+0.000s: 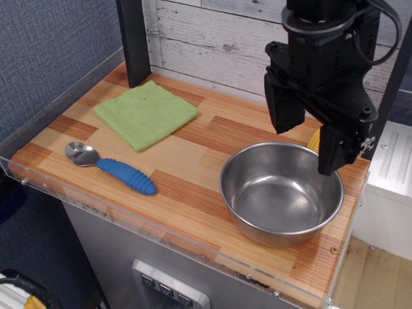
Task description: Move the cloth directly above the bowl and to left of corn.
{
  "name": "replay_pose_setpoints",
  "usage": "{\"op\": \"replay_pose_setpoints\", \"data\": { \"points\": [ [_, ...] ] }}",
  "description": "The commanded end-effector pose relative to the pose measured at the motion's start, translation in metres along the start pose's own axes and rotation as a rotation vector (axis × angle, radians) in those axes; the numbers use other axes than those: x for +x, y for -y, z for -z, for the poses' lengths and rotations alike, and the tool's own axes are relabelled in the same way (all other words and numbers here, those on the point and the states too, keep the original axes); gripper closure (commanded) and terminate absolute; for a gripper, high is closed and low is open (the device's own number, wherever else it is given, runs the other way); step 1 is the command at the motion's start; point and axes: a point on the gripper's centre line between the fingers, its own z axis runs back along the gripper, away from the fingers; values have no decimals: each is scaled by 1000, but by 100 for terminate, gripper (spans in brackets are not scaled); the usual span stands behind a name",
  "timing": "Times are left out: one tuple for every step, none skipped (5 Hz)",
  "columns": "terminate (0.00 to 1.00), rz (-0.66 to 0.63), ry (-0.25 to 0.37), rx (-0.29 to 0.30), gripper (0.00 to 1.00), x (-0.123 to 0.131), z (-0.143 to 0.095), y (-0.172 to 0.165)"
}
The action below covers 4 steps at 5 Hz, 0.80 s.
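The light green cloth (147, 113) lies flat at the back left of the wooden table. The shiny steel bowl (281, 193) stands at the front right. The yellow corn (314, 140) peeks out just behind the bowl's far rim, mostly hidden by my gripper. My black gripper (308, 149) hangs above the bowl's far side, open and empty, with one finger (284, 109) to the left and the other finger (335, 149) over the bowl's right rim. It is far from the cloth.
A spoon with a blue ribbed handle (114, 167) lies at the front left. A black post (136, 40) stands at the back left corner. A clear rim (58, 187) edges the table. A white plank wall is behind.
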Motion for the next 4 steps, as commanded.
{"op": "replay_pose_setpoints", "data": {
  "points": [
    [0, 0, 0, 0, 0, 0, 0, 0],
    [0, -68, -6, 34, 0, -19, -12, -36],
    [0, -121, -1, 56, 0, -34, -18, -64],
    [0, -218, 7, 83, 0, -58, -23, -99]
  ]
}}
